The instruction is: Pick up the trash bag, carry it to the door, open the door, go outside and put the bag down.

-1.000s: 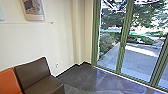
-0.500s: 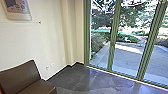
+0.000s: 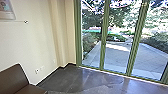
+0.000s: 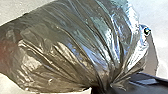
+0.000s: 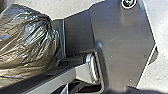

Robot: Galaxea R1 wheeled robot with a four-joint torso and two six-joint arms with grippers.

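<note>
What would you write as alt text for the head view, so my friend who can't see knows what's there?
Tall glass panels in green frames look out on a paved yard with trees and bushes. Inside, a pale wall meets a dark floor, with a brown seat at lower left.

The dark, translucent trash bag (image 4: 75, 42) bulges beside the robot's base (image 5: 120, 37), its creased plastic gathered at the neck.

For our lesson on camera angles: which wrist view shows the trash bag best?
The left wrist view: the trash bag spreads across most of it, its creases running together where the plastic gathers. The right wrist view shows crinkled plastic too, but the bag takes up less room there.
</note>
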